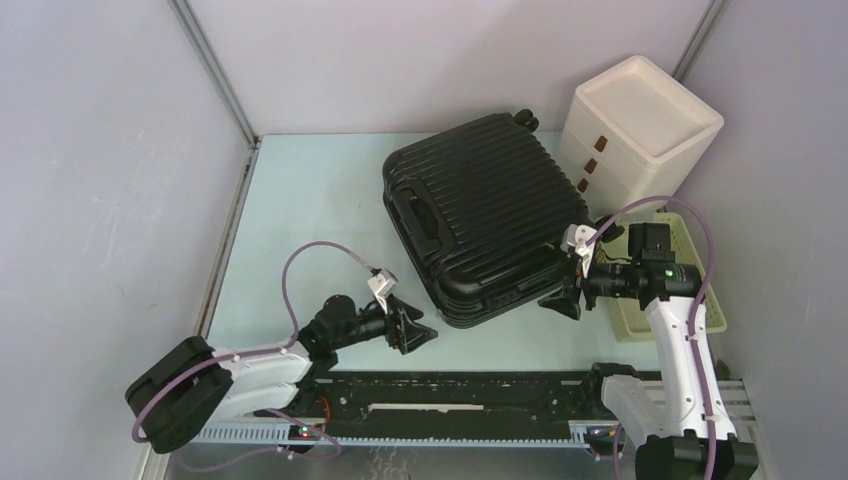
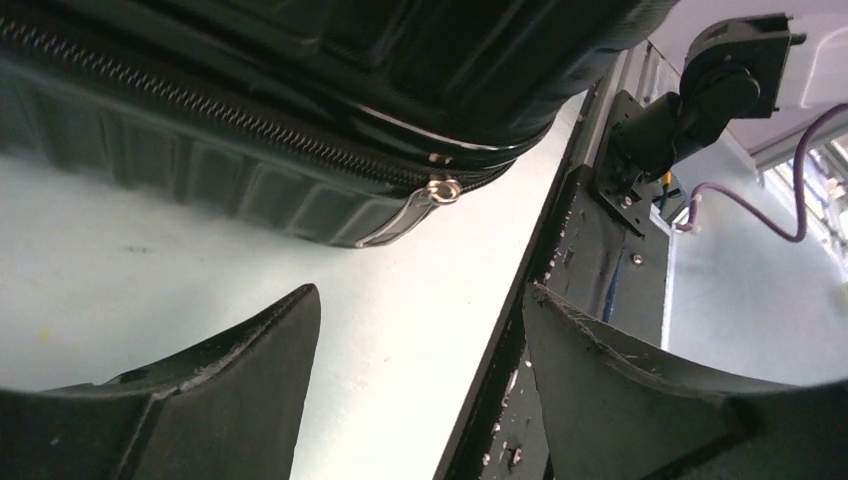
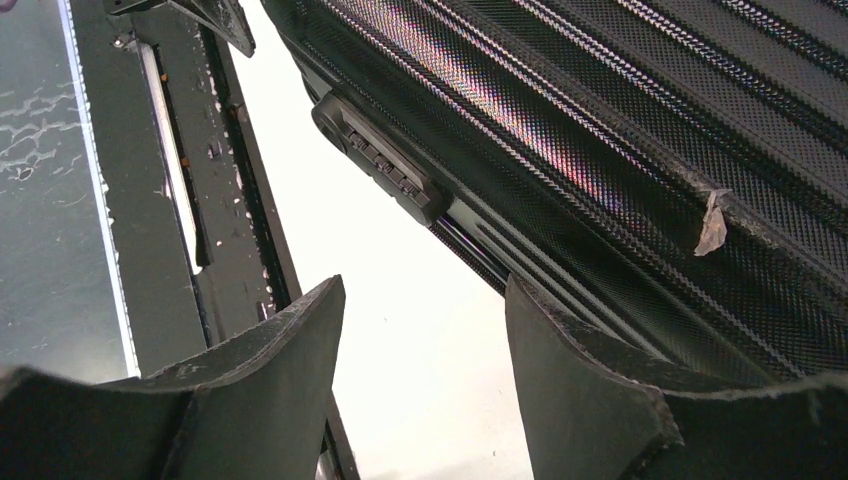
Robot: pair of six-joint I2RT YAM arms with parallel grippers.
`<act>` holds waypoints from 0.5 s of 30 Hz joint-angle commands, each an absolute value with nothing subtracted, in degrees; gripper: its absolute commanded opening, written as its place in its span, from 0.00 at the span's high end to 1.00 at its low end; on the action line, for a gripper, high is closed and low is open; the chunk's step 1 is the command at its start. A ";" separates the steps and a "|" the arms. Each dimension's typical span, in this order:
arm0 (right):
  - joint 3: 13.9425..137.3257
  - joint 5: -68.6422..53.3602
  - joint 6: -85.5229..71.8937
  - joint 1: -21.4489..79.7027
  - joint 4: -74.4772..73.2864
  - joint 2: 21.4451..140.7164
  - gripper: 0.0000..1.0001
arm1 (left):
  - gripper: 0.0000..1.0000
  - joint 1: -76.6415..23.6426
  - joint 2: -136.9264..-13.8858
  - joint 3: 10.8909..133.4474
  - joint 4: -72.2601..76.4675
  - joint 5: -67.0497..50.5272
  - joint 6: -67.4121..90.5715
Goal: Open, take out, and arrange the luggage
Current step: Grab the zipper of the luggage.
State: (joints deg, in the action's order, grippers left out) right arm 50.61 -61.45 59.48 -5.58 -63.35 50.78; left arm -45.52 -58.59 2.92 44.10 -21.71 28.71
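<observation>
luggage [image 1: 485, 215]: we find it lying flat on the right half of the counter [image 1: 300, 200], just beside the white drawer box [image 1: 640, 125].
left claw [image 1: 412, 330]: spread, gripping nothing; we see it near the luggage's near-left corner, facing the zipper pull [image 2: 440, 190].
right claw [image 1: 562, 302]: spread, empty; at the near-right edge, close to the combination lock [image 3: 385, 170].
</observation>
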 commanded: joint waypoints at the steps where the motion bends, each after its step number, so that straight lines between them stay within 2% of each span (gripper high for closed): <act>1: 50.27 -61.08 58.71 -5.20 -61.67 49.83 0.31 | 0.21 -47.19 -61.36 3.64 55.20 -21.88 19.16; 8: 50.27 -60.59 58.54 -5.01 -61.60 49.92 0.31 | 0.24 -47.45 -69.68 4.11 66.00 -20.51 13.23; 15: 50.03 -59.69 58.33 -4.04 -61.08 49.92 0.30 | 0.40 -47.92 -75.98 4.24 76.78 -21.02 16.18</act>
State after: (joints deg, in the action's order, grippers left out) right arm 50.30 -60.01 59.00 -4.86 -62.74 50.41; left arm -47.16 -73.95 2.92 65.30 -21.23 16.51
